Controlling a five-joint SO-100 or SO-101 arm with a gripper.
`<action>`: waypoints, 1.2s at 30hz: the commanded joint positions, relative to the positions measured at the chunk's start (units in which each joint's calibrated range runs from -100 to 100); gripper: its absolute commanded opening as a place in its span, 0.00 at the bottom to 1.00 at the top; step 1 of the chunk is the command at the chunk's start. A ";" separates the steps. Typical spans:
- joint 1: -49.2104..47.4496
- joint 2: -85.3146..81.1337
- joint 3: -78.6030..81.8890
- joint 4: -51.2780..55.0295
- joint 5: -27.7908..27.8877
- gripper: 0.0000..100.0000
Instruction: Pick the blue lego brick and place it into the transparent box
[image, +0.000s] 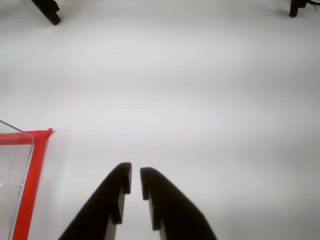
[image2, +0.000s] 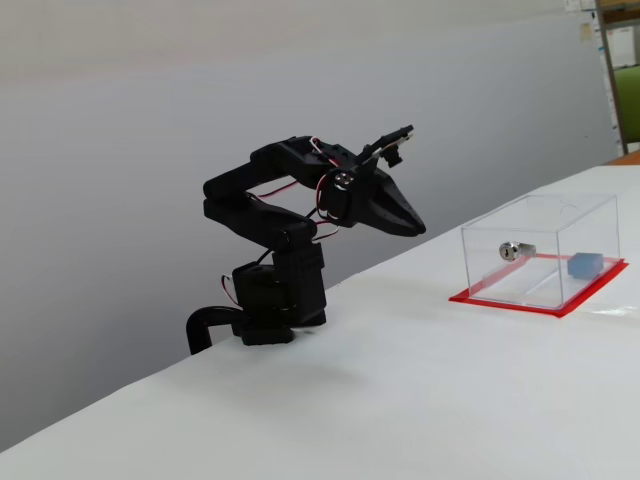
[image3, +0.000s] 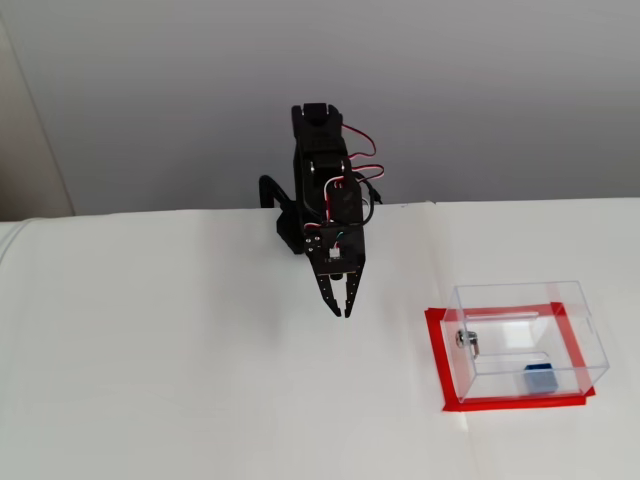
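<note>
Black claw (image: 135, 181) nearly closed, empty, above bare white tabletop (image: 200, 100); transparent box (image3: 525, 335) holds blue lego brick (image3: 540, 380) nearby.

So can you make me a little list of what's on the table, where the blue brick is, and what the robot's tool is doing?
table: white tabletop
box: clear plastic rectangular box on a red-edged base
brick: small bright blue plastic brick, inside the box
other item: small silver metal lock, fixed in the box's wall
tool: black two-finger tool, nearly closed, empty, above bare table beside the box
arm: black arm, folded
</note>
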 joint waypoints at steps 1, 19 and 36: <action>1.23 -7.37 6.66 -1.06 0.13 0.02; 1.52 -27.65 34.23 -0.28 0.87 0.02; 2.19 -27.74 34.23 8.25 4.41 0.02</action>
